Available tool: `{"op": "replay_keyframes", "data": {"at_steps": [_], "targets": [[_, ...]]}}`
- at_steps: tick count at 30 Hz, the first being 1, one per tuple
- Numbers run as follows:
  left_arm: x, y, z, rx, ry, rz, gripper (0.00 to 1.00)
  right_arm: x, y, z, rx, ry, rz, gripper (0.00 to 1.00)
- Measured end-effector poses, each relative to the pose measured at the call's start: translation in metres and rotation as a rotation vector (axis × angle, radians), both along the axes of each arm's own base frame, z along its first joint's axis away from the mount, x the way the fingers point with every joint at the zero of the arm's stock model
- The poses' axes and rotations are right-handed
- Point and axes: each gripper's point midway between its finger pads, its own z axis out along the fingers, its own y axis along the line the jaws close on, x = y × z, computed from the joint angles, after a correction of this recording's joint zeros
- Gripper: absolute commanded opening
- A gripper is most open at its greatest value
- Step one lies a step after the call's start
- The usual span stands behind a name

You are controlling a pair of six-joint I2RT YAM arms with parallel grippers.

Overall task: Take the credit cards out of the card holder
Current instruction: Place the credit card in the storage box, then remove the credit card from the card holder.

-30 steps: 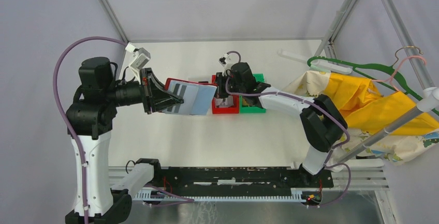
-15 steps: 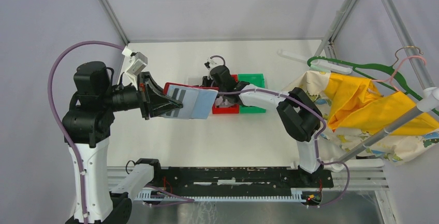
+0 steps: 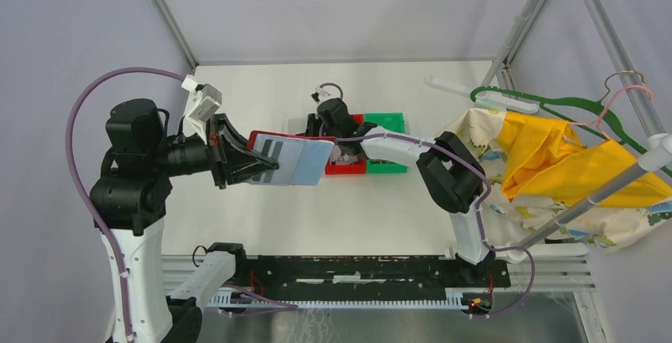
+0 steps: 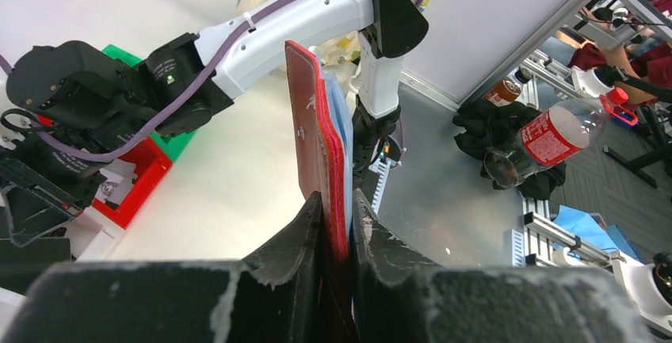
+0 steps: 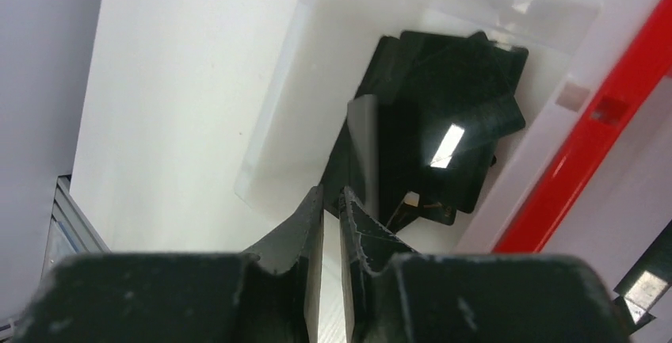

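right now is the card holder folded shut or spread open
Spread open: the card holder shows blue-grey inner leaves in the top view, pinched by the left pincer.

Card holder (image 4: 311,133) base hidden (left hand (image 4: 338,208))

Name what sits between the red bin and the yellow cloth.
A green bin, beside the red bin, partly under the right arm; the top external view shows it.

The card holder (image 3: 295,161) is red outside, pale blue inside with dark stripes. Right of it stand a red bin (image 3: 347,169) and a green bin (image 3: 388,121). At the right, the cloth (image 3: 555,149) is yellow.
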Motion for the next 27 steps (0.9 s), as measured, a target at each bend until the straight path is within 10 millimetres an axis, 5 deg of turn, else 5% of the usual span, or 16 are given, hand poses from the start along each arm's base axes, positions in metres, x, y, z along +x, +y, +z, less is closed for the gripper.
{"op": "replay_keyframes", "data": {"at_steps": [3,9,12,15,19,24,27], "targets": [[-0.002,0.0,0.002,-0.001,-0.008,-0.002,0.03,0.006,0.005,0.014,0.011,-0.034,0.009,0.22],[-0.002,0.0,0.002,-0.001,-0.011,-0.002,0.04,0.013,-0.004,0.029,-0.036,-0.093,-0.008,0.49],[-0.004,0.0,0.003,-0.001,-0.015,-0.002,0.04,0.01,-0.021,0.058,-0.057,-0.152,-0.007,0.66],[-0.005,0.0,0.003,-0.002,-0.019,-0.003,0.04,0.004,-0.043,0.113,-0.011,-0.245,-0.008,0.84],[-0.007,0.0,0.003,-0.004,-0.02,-0.008,0.03,-0.015,-0.096,0.216,0.172,-0.41,0.003,0.98],[-0.007,0.0,0.003,-0.004,-0.02,-0.009,0.03,-0.05,-0.16,0.34,0.468,-0.637,0.049,0.98],[-0.007,0.0,0.003,-0.001,-0.031,-0.011,0.03,-0.086,-0.161,0.378,0.599,-0.691,0.155,0.98]]}}
